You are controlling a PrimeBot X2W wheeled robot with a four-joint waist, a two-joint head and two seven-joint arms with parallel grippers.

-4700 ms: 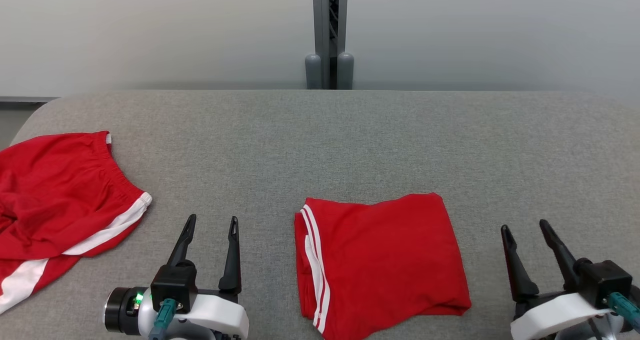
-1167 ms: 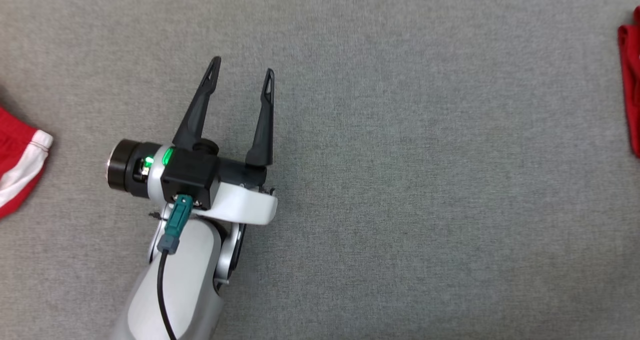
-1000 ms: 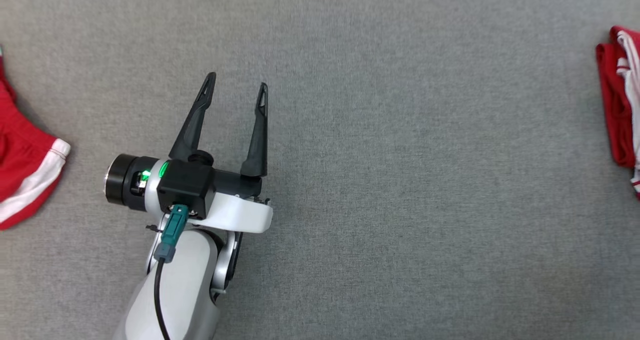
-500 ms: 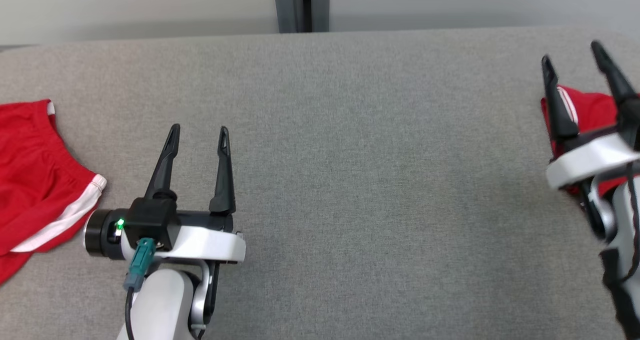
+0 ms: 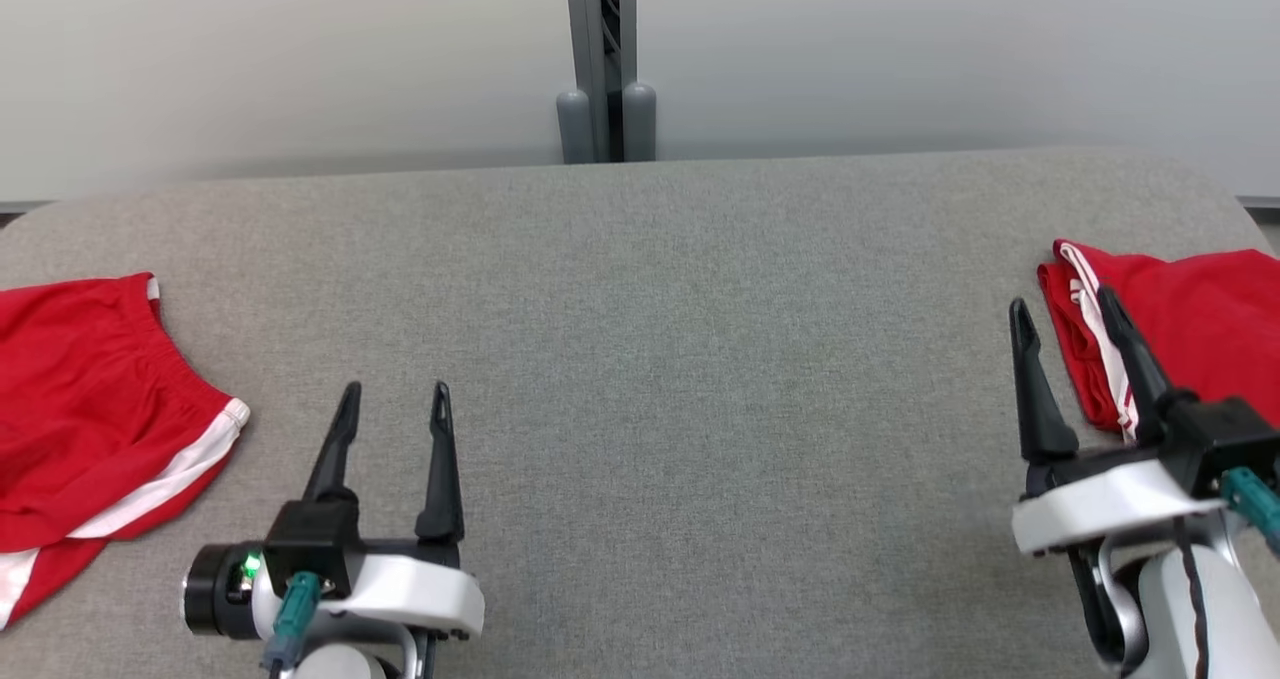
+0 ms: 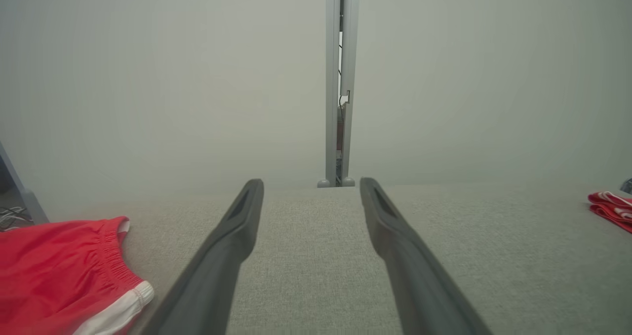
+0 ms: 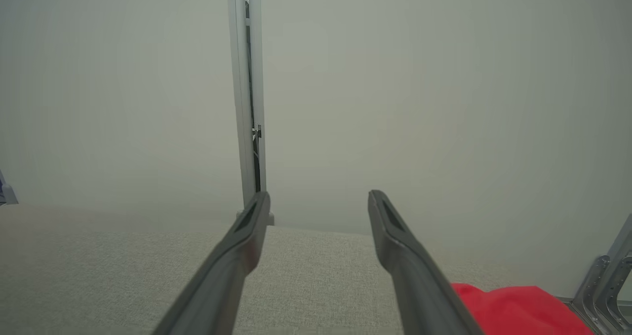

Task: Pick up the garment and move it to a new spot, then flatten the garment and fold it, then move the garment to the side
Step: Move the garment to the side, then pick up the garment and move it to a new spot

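folded garment (image 5: 1180, 329) now sits at the far right of the bench (image 5: 640, 359), was centre a few seconds back. left hand (image 5: 395, 391) and right hand (image 5: 1062, 301) both wide, empty. side move looks done. unfolded shorts (image 5: 90, 389) lie far left.

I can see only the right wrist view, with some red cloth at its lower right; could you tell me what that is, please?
Observer: A folded red garment with white stripes along its left edge, at the right end of the table.
Operator: Thanks. Is anything else lying there?
Observer: A second red garment, unfolded, lies at the left end.
Operator: And the other arm?
Observer: The left gripper is open, holding nothing, over bare table between the two.
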